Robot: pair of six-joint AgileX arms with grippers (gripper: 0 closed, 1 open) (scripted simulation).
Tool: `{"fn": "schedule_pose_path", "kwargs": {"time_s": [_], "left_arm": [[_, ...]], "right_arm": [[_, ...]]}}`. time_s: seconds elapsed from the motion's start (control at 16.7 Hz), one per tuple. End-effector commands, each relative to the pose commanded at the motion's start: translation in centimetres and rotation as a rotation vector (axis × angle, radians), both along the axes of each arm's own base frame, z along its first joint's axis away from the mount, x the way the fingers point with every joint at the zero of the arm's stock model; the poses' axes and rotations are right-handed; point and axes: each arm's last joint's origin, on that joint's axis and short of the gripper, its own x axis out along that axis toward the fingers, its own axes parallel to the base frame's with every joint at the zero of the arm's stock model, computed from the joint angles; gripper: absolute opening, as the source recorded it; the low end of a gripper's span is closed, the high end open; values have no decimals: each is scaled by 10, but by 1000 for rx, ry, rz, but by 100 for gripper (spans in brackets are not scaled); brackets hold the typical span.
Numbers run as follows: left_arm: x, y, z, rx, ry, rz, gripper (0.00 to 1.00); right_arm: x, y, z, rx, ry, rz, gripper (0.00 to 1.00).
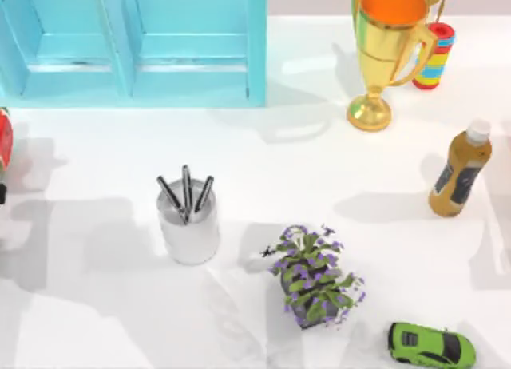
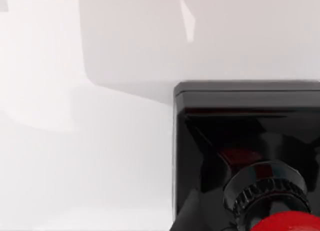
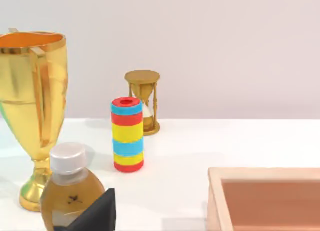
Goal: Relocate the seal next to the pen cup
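One seal point(image 2: 250, 156) sits close under my left wrist camera, at the surface's left edge, well apart from the pen cup point(image 1: 190, 225). Pincer state: cannot tell. Next, secure and carry it.

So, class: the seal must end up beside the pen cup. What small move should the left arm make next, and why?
Probably ease the left arm in over the small stamp with the glossy red ball knob and black square base, centring on the knob. The left wrist view shows it close but not centred, standing on the white table. The white cylindrical pen cup has no stamp beside it yet.
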Motion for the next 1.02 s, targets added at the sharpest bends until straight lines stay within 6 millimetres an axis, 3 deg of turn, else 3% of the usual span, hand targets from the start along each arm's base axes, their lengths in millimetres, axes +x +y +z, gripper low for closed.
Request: {"fn": "schedule_pose_path", "kwargs": {"time_s": [0.24,0.3,0.84,1.02], "left_arm": [[0,0,0,0,0,0,2],[0,0,0,0,0,0,0],[0,-1,1,0,-2,-1,0],[9,-17,22,5,-15,7,0]], "right_arm": [[0,0,0,0,0,0,100],[0,0,0,0,0,0,100],[0,0,0,0,0,0,100],[0,0,0,0,0,0,100]]}}
